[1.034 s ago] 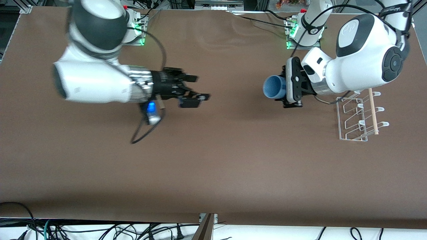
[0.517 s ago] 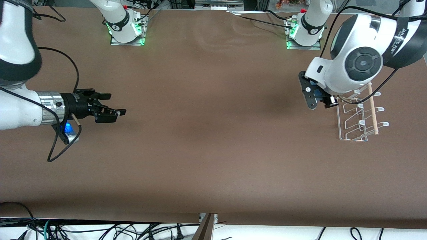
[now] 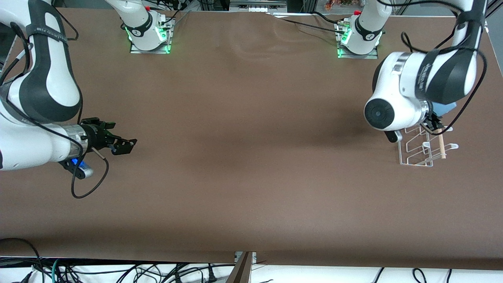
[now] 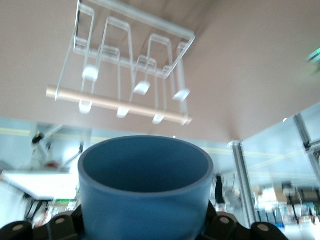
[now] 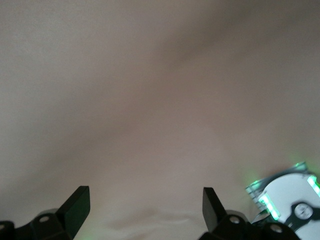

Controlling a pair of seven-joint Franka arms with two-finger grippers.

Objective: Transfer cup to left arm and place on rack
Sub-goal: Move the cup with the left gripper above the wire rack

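The light-blue cup (image 4: 145, 185) sits between the jaws of my left gripper (image 3: 434, 124), which is shut on it. In the front view only a sliver of the cup (image 3: 446, 107) shows past the left arm's wrist. The gripper holds the cup in the air over the white wire rack (image 3: 417, 151), above the end nearest the robots' bases. In the left wrist view the rack (image 4: 127, 60) and its wooden dowel (image 4: 115, 103) show ahead of the cup's open mouth. My right gripper (image 3: 125, 144) is open and empty, high over the table at the right arm's end.
Bare brown table (image 3: 243, 157) lies between the two arms. Both arm bases (image 3: 148, 35) with green lights stand along the table's edge by the robots. A black cable (image 3: 88, 184) hangs from the right wrist over the table.
The left arm has swung the cup from mid-table to over the rack and turned its wrist. The right arm has pulled back toward its end of the table, gripper open.
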